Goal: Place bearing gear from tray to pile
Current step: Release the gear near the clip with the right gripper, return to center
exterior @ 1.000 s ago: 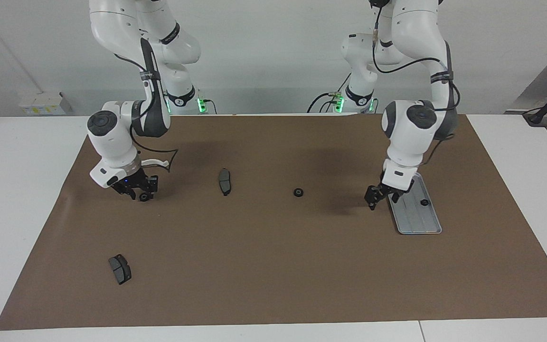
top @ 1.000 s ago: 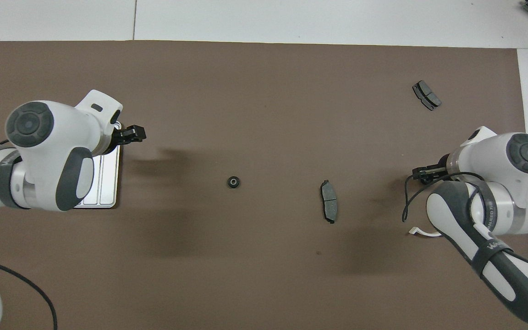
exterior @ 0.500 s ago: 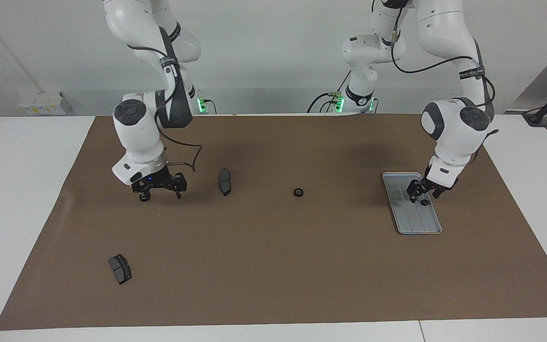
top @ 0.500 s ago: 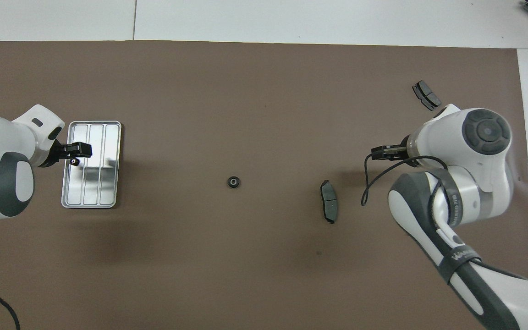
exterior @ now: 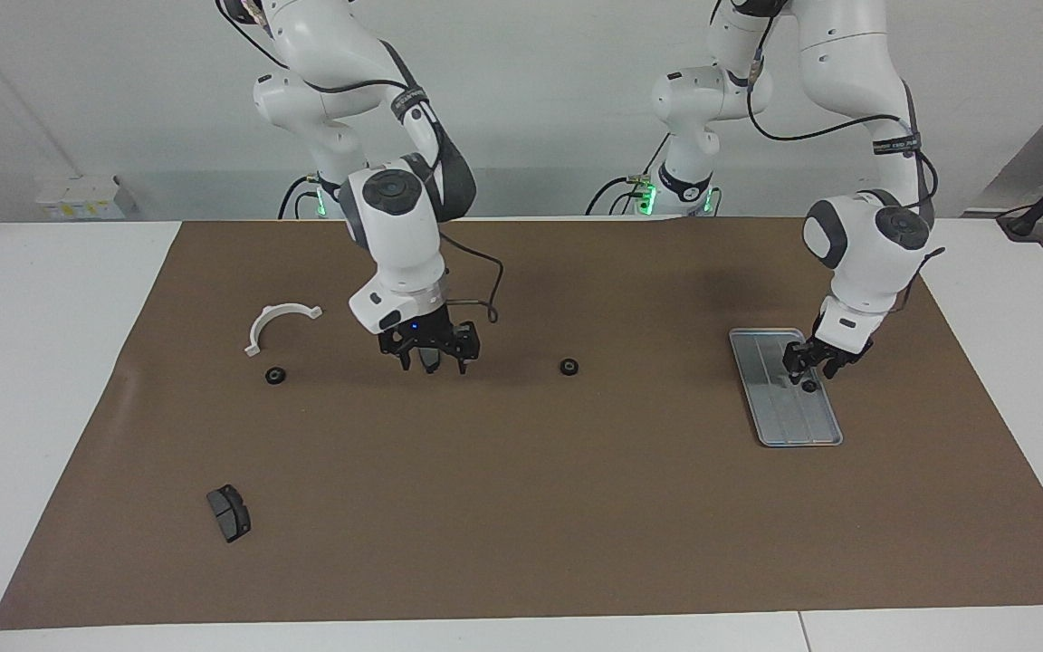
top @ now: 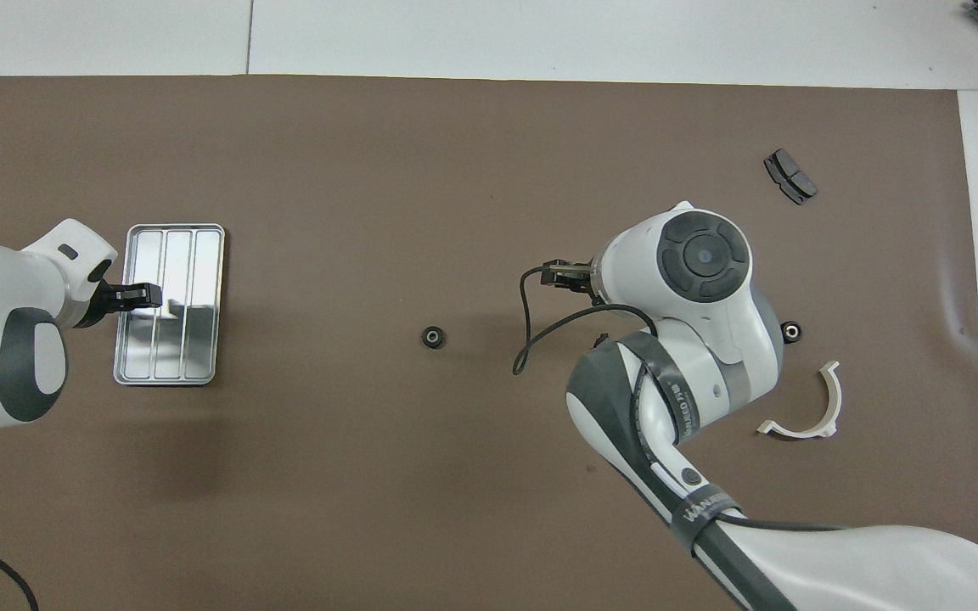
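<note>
Right arm has swung a long way since a second ago, from the left edge of the facing view in to the middle, and that uncovered a white half-ring bracket and a small black gear just below it in that view. Left arm has also shifted, from beside the tray to over it.

Starting closest to the robots: the bracket sits upper left of the facing view. Next row down, my right gripper is moving well above a dark brake pad at centre frame, jaws spread wide, gripping nothing as far as I can see. A second loose gear lies alone mid-frame on the brown mat, well apart from the first.

Over at the right of that view, my left gripper hangs over the tray, right above the bearing gear lying in it. That one is fairly spread; can't tell whether it's closing.

Farthest out, lower left, is another brake pad.
</note>
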Robot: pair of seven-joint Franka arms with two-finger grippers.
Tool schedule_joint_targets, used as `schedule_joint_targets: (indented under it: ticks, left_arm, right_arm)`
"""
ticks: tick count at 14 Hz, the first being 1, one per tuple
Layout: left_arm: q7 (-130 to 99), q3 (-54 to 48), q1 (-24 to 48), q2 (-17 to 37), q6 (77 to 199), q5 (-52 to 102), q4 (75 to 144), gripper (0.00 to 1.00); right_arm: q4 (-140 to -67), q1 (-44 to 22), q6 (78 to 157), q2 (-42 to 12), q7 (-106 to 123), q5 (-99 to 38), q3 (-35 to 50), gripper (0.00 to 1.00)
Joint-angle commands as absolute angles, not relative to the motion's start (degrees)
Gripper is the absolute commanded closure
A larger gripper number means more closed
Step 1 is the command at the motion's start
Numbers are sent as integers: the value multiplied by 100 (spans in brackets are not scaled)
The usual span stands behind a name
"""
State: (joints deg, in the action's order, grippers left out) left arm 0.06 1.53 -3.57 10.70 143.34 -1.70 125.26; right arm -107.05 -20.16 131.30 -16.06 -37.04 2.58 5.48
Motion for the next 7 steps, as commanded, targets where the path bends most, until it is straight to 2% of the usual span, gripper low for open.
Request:
schedule_joint_targets:
  ticks: [1,3,4,5,7]
  left_arm:
    - [-9,97,-439,1011,14563,-264,12639,39]
    - [-35,97,-431,1116,14791,-264,12639,40]
    - [-35,97,-431,1160,14870,-264,12639,40]
    - [-35,97,-439,1195,14932,-264,12639,40]
    - [-35,97,-439,1222,15055,-264,12639,40]
  right_arm:
    - [-9689,-2485,12982,-2353,-4278,150,527,2]
    - [-9100,-2819,12929,-2836,-4787,202,527,3]
    - [-8879,-2960,12903,-3056,-4981,220,527,8]
    - [-8755,-3032,12894,-3198,-5079,263,527,17]
    - [-8675,-3286,12911,-3400,-5211,272,527,27]
